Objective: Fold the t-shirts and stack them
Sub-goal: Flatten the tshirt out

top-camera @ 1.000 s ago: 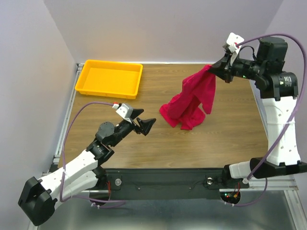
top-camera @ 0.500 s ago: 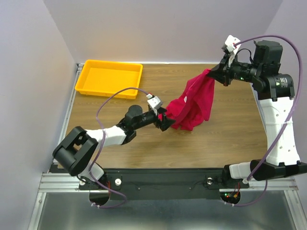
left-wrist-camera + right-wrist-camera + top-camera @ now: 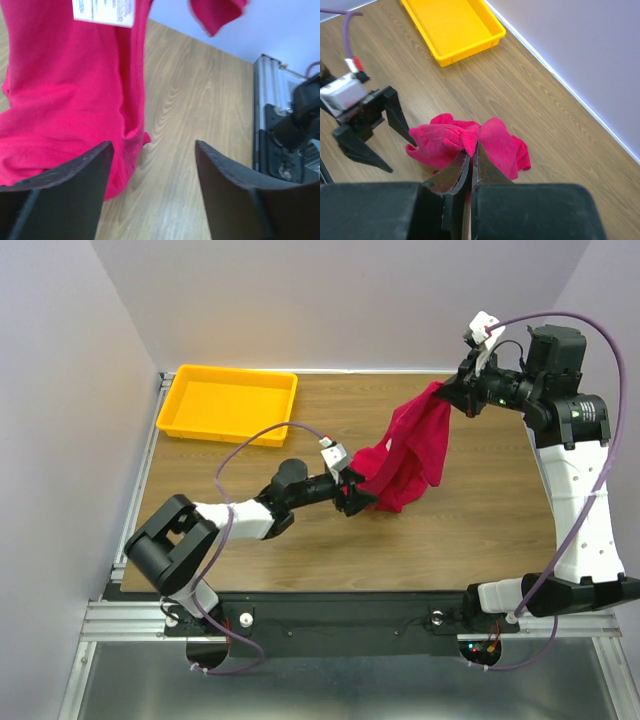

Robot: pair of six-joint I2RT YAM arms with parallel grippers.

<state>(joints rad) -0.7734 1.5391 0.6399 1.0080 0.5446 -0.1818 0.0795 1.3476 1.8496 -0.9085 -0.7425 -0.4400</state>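
A crimson-pink t-shirt point(image 3: 410, 450) hangs bunched from my right gripper point(image 3: 443, 392), which is shut on its top edge above the table's back right. Its lower folds rest on the wood. From the right wrist the pinch shows plainly: right gripper point(image 3: 471, 149), shirt point(image 3: 500, 142). My left gripper point(image 3: 357, 494) reaches in low from the left, open at the shirt's lower-left edge. In the left wrist view the left gripper point(image 3: 152, 167) has the shirt point(image 3: 65, 95) against its left finger point(image 3: 70, 185). Bare wood fills the rest of the gap. A white neck label point(image 3: 102, 11) shows at the top.
A yellow plastic tray point(image 3: 172, 410) sits at the back left corner of the wooden table point(image 3: 450, 530). The left arm's purple cable point(image 3: 245, 445) loops above the table's middle. Walls close the back and sides; a metal rail point(image 3: 262, 100) runs along the table's edge.
My left arm has stretched right from the table's left part to the shirt's lower edge, and its jaws have narrowed a little. The right gripper keeps the shirt lifted, barely moved.
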